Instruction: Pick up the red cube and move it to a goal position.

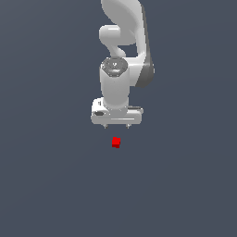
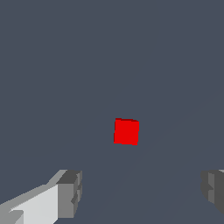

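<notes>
Approach step: claw [image 1: 116, 125] spread wide, empty, hovering above tabletop [image 1: 46, 185]; red cube [image 1: 116, 142] sits free on it, apart from the fingers [image 2: 70, 192]. Next: centre over cube, descend so fingers straddle it, then close. No goal marker visible

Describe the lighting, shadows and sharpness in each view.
Exterior view: flat, even light, no visible shadow under the red cube, soft shading on the arm, slightly coarse edges. Wrist view: cube uniformly lit, crisp, no glare; end effector fingertips cropped at the frame edge.
</notes>
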Robot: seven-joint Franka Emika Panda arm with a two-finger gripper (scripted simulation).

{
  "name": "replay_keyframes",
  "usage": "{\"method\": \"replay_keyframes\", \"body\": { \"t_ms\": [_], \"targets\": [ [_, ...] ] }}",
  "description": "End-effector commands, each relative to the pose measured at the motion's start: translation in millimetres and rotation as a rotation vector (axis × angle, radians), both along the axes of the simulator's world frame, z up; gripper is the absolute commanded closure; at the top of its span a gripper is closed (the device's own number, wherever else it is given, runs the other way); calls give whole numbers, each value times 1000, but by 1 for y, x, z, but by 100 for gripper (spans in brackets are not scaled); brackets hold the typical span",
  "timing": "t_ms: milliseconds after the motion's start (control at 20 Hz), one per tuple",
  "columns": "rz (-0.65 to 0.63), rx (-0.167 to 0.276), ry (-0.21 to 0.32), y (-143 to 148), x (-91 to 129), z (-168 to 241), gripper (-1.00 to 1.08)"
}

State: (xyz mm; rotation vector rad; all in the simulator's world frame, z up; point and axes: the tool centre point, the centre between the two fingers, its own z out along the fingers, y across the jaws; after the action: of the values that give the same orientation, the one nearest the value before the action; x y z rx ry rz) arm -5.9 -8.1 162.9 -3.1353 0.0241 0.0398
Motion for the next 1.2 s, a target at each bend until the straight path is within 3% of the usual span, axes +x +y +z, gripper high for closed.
{"method": "replay_keyframes", "body": {
  "t_ms": [0, 450, 1150],
  "targets": [
    [0, 0, 0, 0, 0, 0, -92],
    [-14, -1, -4, -1, 0, -25, -92],
    [-69, -7, -22, -4, 5, -126, -92]
  ]
}}
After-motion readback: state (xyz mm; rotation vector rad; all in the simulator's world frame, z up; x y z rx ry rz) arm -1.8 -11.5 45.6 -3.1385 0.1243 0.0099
